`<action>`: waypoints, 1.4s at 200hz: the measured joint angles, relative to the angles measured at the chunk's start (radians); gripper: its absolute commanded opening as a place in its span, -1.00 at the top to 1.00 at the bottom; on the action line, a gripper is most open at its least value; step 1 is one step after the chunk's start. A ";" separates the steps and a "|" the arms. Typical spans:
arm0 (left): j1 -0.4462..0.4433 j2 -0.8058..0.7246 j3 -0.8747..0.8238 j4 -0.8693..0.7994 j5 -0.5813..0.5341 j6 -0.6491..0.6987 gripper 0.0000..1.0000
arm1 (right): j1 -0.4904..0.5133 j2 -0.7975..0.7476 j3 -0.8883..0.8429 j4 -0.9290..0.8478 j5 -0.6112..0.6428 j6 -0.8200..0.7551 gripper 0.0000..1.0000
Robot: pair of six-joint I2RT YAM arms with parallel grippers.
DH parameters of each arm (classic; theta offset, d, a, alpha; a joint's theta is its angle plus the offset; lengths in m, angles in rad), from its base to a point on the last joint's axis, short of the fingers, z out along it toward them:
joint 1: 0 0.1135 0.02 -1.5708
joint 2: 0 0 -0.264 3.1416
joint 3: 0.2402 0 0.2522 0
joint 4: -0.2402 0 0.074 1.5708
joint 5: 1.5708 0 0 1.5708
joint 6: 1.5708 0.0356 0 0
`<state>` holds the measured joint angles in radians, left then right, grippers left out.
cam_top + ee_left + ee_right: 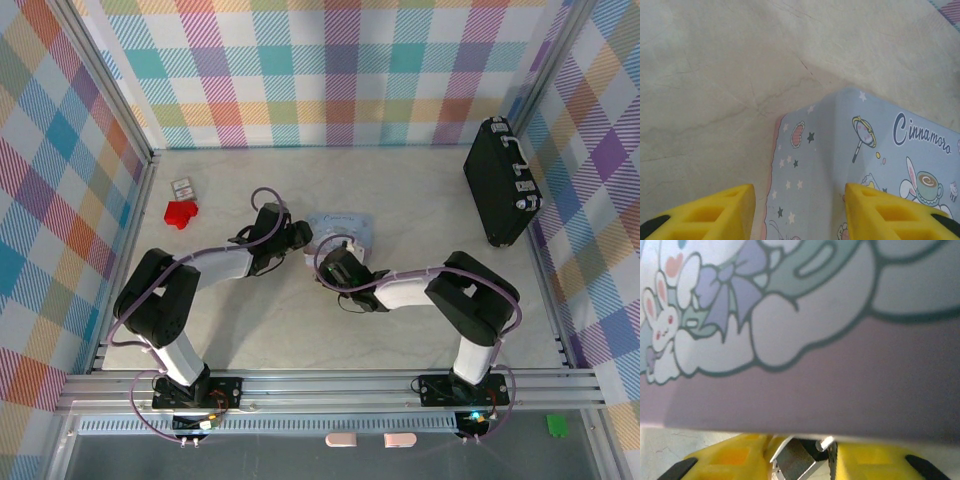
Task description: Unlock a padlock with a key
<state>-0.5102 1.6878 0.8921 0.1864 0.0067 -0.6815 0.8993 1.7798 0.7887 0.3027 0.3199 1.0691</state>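
Top view: both arms meet at the pale blue tin [345,228]; the red block [181,213] and black case [503,180] stand well apart. Left wrist: left gripper [800,222] stands apart, straddling the tin's corner. Right wrist: right gripper [801,456] is clamped on what appears to be the padlock [794,461], with the tin crowding it. Advise backing clear and holding the lock steady.

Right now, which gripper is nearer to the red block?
Left. The left gripper is right of the red block, at the pale blue tin; the right gripper lies farther right.
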 measured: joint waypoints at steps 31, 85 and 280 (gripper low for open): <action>0.000 -0.015 -0.014 -0.002 -0.033 -0.010 0.03 | 0.005 0.008 0.019 -0.020 0.018 0.012 0.66; -0.012 -0.050 -0.055 0.002 -0.098 -0.045 0.03 | 0.005 -0.023 -0.031 0.040 0.024 0.028 0.90; -0.188 -0.115 -0.164 0.060 -0.356 -0.134 0.03 | -0.135 -0.083 -0.144 0.141 -0.237 0.125 1.00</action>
<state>-0.6983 1.5730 0.7280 0.2466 -0.3496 -0.8150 0.7639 1.6966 0.6449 0.4435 0.0830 1.1942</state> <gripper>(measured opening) 0.487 0.068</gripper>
